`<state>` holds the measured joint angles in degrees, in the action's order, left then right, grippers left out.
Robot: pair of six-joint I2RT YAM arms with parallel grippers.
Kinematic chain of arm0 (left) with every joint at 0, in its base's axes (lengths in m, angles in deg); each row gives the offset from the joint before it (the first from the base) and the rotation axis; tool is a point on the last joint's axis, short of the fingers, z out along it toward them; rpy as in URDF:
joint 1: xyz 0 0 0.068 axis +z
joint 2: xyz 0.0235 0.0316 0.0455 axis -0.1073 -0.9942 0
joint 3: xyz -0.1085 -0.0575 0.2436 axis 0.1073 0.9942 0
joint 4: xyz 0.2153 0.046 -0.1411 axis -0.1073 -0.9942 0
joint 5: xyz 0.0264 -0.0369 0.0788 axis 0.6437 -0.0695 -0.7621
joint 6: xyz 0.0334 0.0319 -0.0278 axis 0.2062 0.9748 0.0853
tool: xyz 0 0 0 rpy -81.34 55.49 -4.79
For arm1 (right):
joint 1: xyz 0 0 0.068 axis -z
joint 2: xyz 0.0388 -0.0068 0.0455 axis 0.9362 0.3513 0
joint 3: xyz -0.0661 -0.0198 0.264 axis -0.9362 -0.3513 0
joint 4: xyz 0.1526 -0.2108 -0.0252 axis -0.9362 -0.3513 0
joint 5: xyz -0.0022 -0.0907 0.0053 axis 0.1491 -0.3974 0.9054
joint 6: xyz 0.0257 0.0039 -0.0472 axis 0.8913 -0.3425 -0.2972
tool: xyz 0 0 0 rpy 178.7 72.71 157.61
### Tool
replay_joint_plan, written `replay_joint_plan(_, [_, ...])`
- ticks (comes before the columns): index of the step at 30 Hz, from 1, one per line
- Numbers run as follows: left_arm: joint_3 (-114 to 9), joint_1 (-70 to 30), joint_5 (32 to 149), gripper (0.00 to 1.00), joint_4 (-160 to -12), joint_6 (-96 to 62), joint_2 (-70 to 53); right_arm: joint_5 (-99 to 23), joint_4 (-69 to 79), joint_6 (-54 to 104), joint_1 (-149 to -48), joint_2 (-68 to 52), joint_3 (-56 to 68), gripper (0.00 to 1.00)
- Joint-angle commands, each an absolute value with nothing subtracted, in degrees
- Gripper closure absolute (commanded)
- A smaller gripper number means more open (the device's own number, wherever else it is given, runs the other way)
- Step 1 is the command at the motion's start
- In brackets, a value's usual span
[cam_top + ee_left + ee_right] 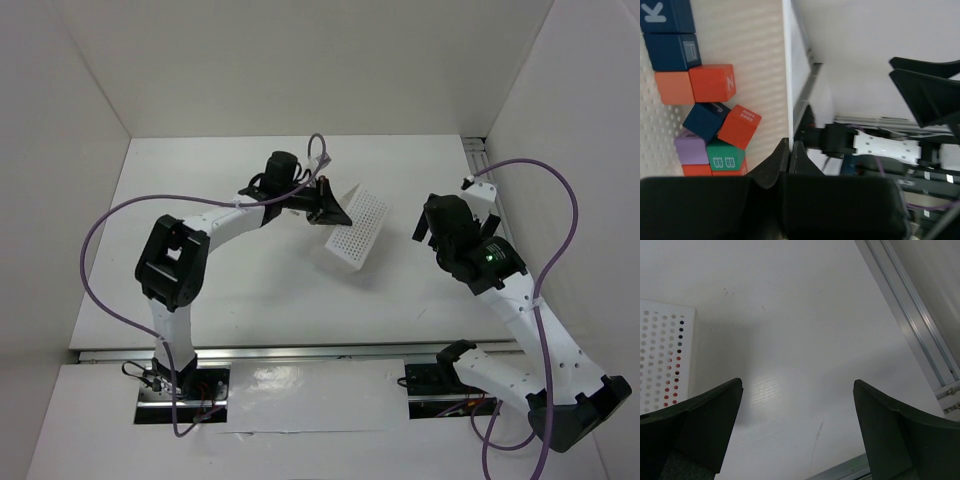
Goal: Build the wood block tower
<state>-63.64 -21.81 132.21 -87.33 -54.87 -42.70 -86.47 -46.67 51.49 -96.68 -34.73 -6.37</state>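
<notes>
Blocks [711, 82], loose in tilted tray [360, 225]: likely light, rigid, slick-painted, best taken by opposite flat faces; my left gripper [789, 144] clamps tray rim, right gripper [797, 385] spread, empty.

Light: bright, diffuse, from above. Glare: pale sheen on table [770, 390], right wrist view. Shadows: soft grey beside tray [660, 340]. Focus: left gripper [790, 147] blurred close to lens; wood blocks [715, 82] sharp; top view crisp throughout.

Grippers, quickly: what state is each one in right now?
Left gripper: jaws shut on the edge wall of the white tray.
Right gripper: jaws open, holding nothing.
</notes>
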Motion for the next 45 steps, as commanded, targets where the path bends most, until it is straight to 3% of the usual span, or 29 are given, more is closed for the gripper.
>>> replay_joint_plan(1, [-61.74, -22.58, 144.03, 1.0, -56.43, -72.13, -41.98, -88.2, -48.7, 51.85, -97.2, -34.85, -3.83, 0.02])
replay_joint_plan(11, [-57.17, -20.21, 143.6, 1.0, -4.71, -107.72, -55.69, -87.67, -49.31, 52.38, -97.2, -34.32, -4.45, 0.02])
replay_joint_plan(15, [-58.31, -20.21, 142.28, 1.0, 4.14, -114.44, -60.62, -87.67, -49.31, 52.38, -97.2, -33.18, -3.83, 0.02])
replay_joint_plan(28, [-65.06, -20.21, 138.33, 1.0, 17.51, -125.6, -69.58, -86.0, -48.26, 52.38, -97.2, -29.48, -4.89, 0.01])
replay_joint_plan(45, [-71.15, -23.02, 131.65, 1.0, 17.52, -130.09, -74.96, -84.86, -48.26, 52.38, -97.2, -30.1, -4.89, 0.01])
